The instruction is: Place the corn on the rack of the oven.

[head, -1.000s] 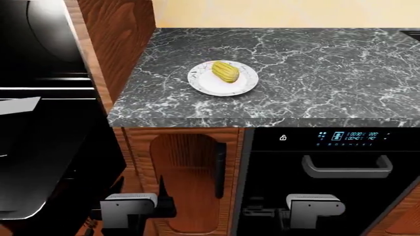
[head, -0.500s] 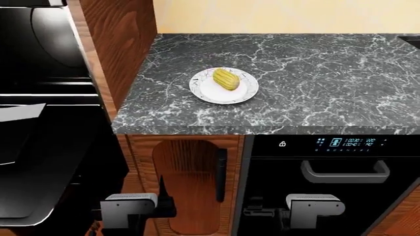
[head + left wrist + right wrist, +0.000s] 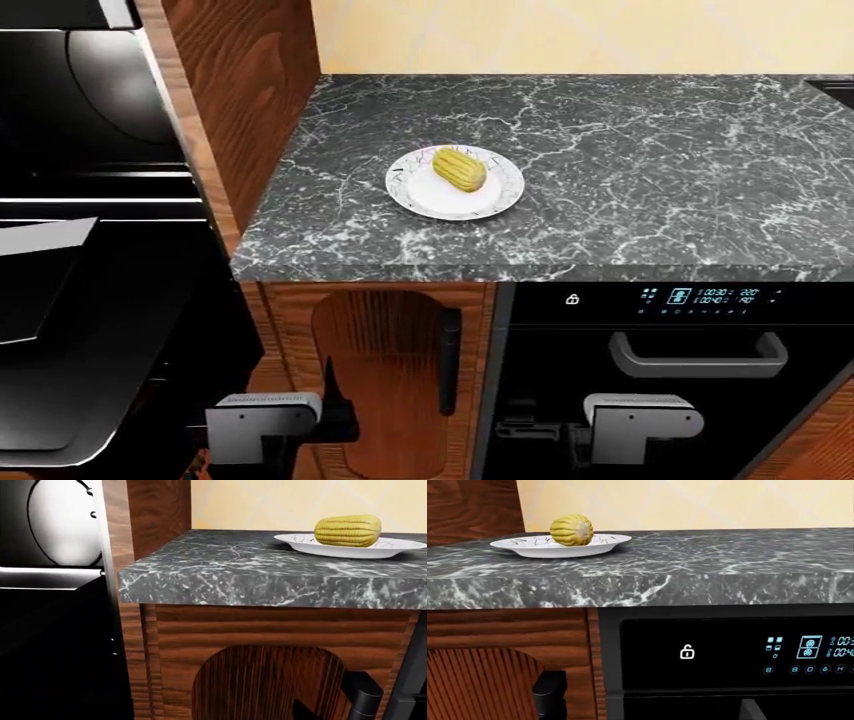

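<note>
We are looking at the corn [image 3: 459,169] lying on a white plate [image 3: 501,195] on the dark marble desk [image 3: 641,180], a little left of the desk's middle and well apart from both of our arms, which are hanging low in front of the cabinets. The left claw [image 3: 267,425] is sitting at the near left, before the wooden cabinet door [image 3: 380,370], and the right claw [image 3: 641,418] is sitting at the near right, before the dark front with the cyan display [image 3: 703,296] and grey handle [image 3: 694,358]; their fingers are out of sight, so we cannot tell whether either is released or clenched, though neither is holding anything we can make out. At the far left the oven [image 3: 80,110] is standing open, with a glossy black shelf, probably the rack [image 3: 60,330], jutting toward us. We are judging that the task is barely begun: the approach to the cob is in hand. The next move calls for lifting one arm, likely the left, over the desk edge, spreading its claw and coming down across the cob's narrow width without skidding the plate.
</note>
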